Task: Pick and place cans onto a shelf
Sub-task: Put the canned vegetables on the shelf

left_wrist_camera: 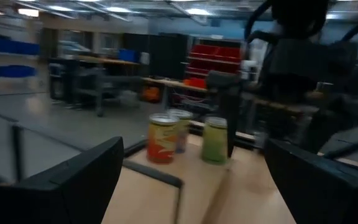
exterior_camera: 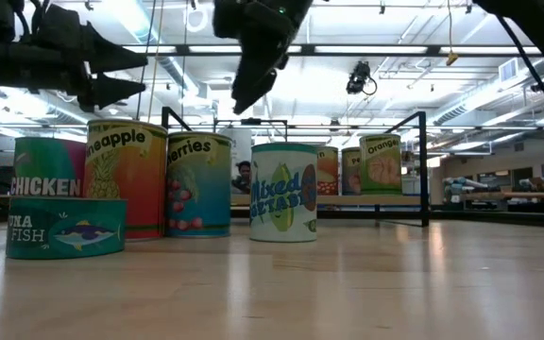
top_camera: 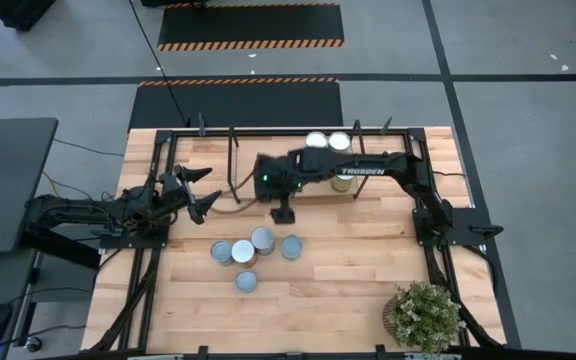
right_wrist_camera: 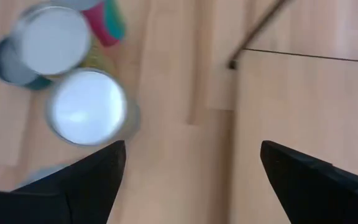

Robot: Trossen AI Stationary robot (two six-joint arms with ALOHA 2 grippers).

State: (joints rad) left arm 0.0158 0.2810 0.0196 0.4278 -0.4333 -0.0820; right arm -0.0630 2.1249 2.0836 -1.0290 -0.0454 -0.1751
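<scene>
Several cans stand in a group on the table [top_camera: 253, 255], their round silver lids up; the low view shows their printed sides [exterior_camera: 196, 184]. The shelf [top_camera: 250, 166], a light-wood board with thin black posts, sits at the far middle and bears three cans, two of them near its far edge; they also show in the left wrist view [left_wrist_camera: 161, 138]. My right gripper [top_camera: 282, 212] hangs open and empty above the table between the shelf and the group; its wrist view [right_wrist_camera: 191, 174] looks down on several lids [right_wrist_camera: 89, 106]. My left gripper [top_camera: 208, 190] is open and empty at the left, pointing right.
A potted plant [top_camera: 423, 315] stands at the near right corner. A black metal frame [top_camera: 438, 250] runs along the table's sides. The shelf's near-left post [right_wrist_camera: 257, 31] stands close to my right gripper. Bare wood lies between the can group and the near edge.
</scene>
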